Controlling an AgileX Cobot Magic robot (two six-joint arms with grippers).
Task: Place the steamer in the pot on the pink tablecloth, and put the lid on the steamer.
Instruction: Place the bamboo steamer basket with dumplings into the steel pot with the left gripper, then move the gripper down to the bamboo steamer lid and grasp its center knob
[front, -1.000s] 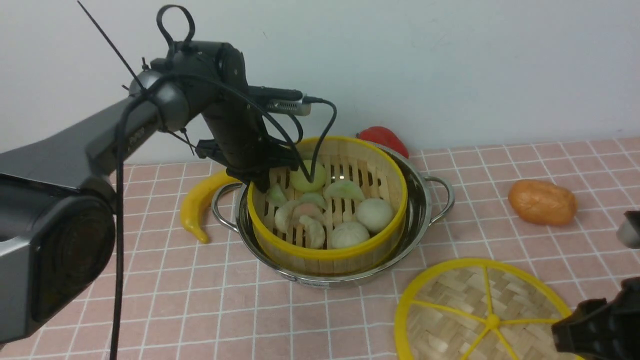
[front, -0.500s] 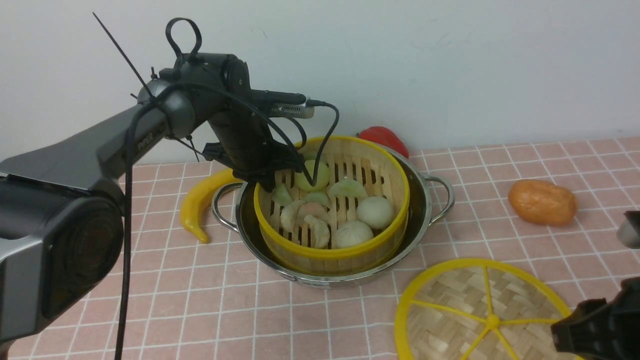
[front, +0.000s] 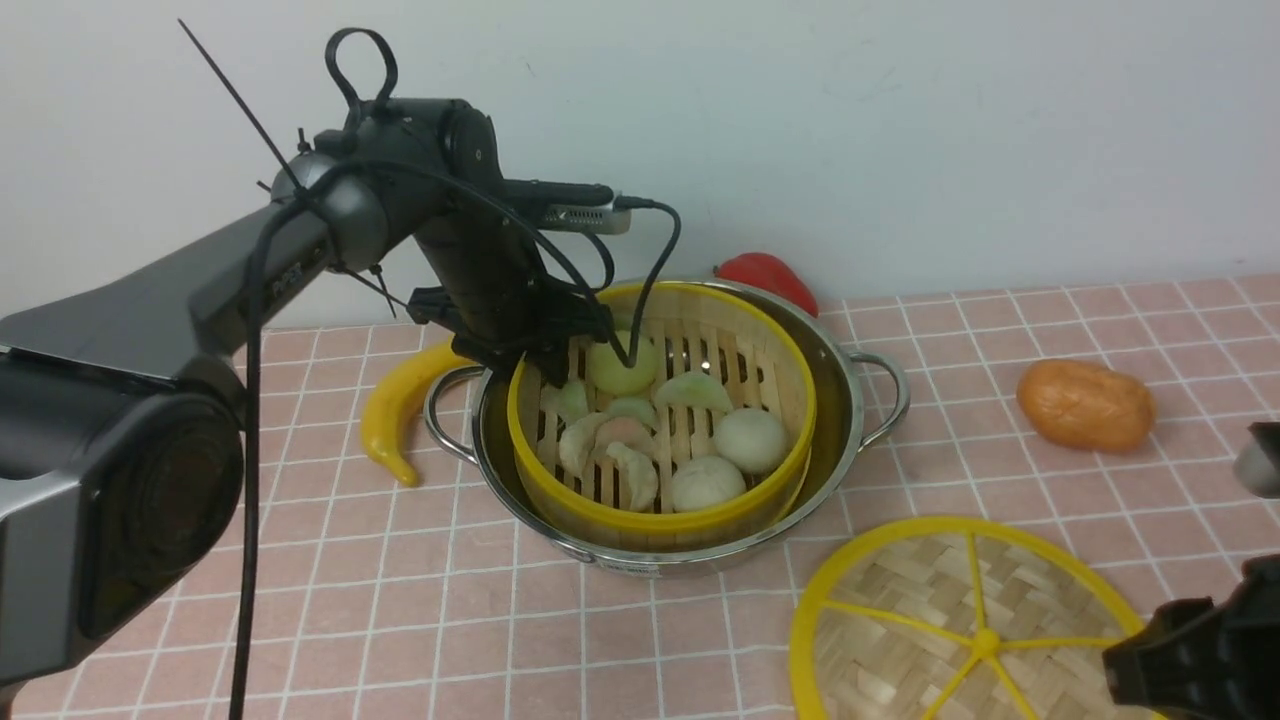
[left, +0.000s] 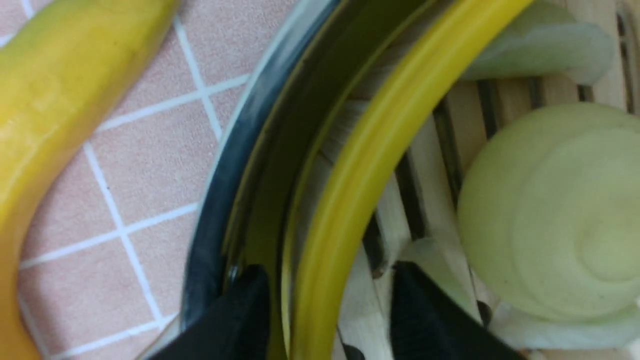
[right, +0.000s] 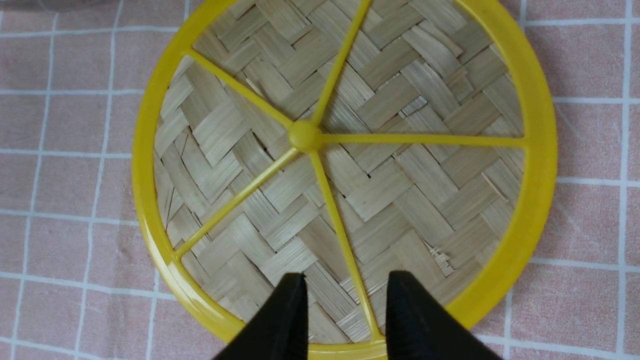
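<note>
left end effector (left: 327, 272): straddles steamer (front: 650, 522) rim, cannot tell whether gripping | steamer: inside pot (front: 845, 400) | right end effector (right: 346, 275): parted, empty, over lid (right: 400, 190) on pink tablecloth (front: 400, 600)

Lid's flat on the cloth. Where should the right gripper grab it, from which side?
Best bet: the thick yellow rim of the lid, under the open right gripper, coming straight down, one finger inside the rim, one outside. The lid lies flat on the pink tablecloth, so only the rim looks grippable.
</note>
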